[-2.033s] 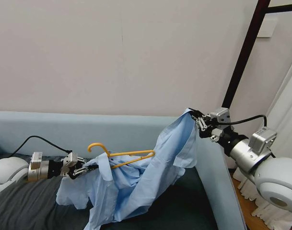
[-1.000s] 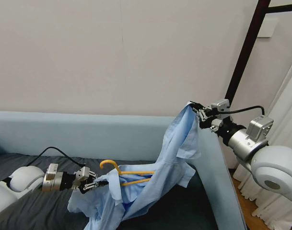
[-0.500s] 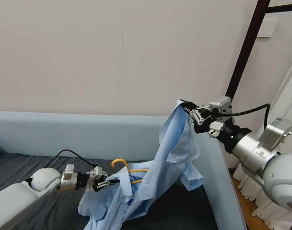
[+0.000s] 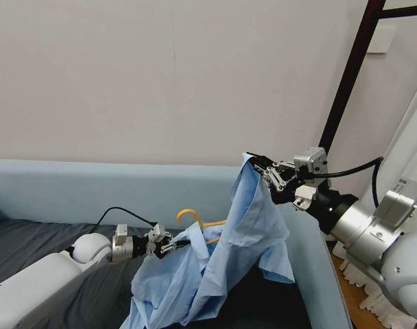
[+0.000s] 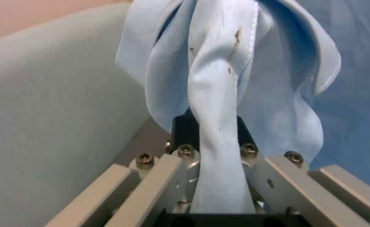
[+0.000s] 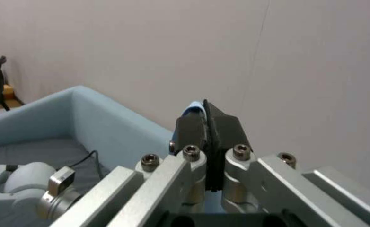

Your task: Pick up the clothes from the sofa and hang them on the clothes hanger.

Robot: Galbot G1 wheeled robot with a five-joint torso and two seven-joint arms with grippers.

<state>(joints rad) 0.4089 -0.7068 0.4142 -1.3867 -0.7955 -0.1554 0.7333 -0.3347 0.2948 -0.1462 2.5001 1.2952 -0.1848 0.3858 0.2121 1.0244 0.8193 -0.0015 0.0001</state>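
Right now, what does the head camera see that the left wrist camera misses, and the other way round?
Head view alone: the yellow hanger poking out of the blue shirt, the right gripper pinching its top edge up high, and the dark rack pole. Left wrist view alone: up close, a twisted fold clamped between the pads. Both: the blue shirt, the left gripper shut on it, and the light blue sofa.

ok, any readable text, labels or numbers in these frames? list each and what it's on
None can be read.
No print or label shows on the blue shirt, the yellow hanger, the sofa, the left gripper or the right gripper.
The white wall plate shows no marks.
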